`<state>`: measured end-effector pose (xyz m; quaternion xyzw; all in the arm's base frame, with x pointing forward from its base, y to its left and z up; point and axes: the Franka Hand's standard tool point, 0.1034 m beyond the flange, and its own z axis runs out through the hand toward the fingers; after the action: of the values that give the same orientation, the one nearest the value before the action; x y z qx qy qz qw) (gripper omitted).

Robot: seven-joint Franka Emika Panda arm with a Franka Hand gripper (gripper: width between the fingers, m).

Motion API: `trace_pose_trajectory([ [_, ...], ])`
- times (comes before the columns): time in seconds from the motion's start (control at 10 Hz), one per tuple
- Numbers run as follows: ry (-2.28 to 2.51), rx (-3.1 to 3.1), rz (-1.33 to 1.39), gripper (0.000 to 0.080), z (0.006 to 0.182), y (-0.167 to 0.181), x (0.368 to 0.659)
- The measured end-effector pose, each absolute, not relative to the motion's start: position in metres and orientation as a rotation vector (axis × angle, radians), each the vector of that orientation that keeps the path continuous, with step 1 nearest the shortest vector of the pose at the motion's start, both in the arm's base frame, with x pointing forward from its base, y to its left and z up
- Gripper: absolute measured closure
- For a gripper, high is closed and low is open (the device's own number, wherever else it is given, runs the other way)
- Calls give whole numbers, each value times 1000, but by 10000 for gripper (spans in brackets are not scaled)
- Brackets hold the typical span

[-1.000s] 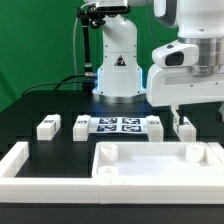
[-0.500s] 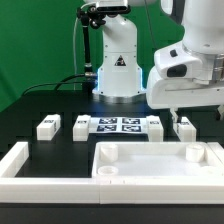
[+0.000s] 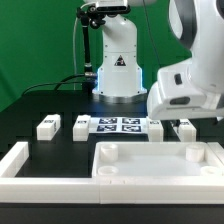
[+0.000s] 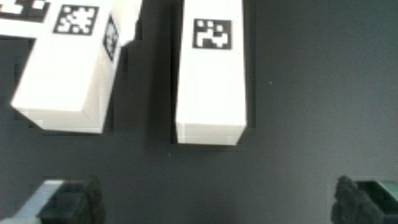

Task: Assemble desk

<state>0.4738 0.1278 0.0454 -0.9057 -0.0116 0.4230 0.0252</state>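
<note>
Desk top (image 3: 150, 163) near, right of centre, rim up, flat on the black table (image 3: 30, 112). Border rails along its front and well left of it.

Next row back, left to right: leg 1 (image 3: 46, 127), leg 2 (image 3: 81, 127), marker board (image 3: 118, 125), leg 3 (image 3: 155, 125), leg 4 (image 3: 186, 130). All 4 legs lie loose, just beyond the desk top's far rim and apart from it.

Arm's wrist housing (image 3: 190, 90) hangs over legs 3 and 4. It hides the fingers in the exterior view, so jaw state can't be read there.

Wrist view fills that in. Gripper (image 4: 217, 205) is fully spread, fingertips (image 4: 68, 203) wide apart, gripping nothing and touching nothing. 2 tagged legs lie on the table below it:
- straight leg (image 4: 217, 75), in line with the middle of the gap
- skewed leg (image 4: 68, 75), beside it at an angle, a dark gap between them

Both sit ahead of the fingertips, not between them. Can't tell which of the 2 is leg 3 or leg 4. Desk top shows only in the exterior view, nearer than the gripper.

Arm base (image 3: 118, 60) farthest, behind the marker board.
</note>
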Motion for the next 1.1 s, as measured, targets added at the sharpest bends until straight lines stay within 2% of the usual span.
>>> trace_pose_trajectory([
  [0.4, -51, -2760, 1386, 151, 37, 128, 476],
  [1.1, -83, -2729, 1498, 151, 16, 135, 437],
])
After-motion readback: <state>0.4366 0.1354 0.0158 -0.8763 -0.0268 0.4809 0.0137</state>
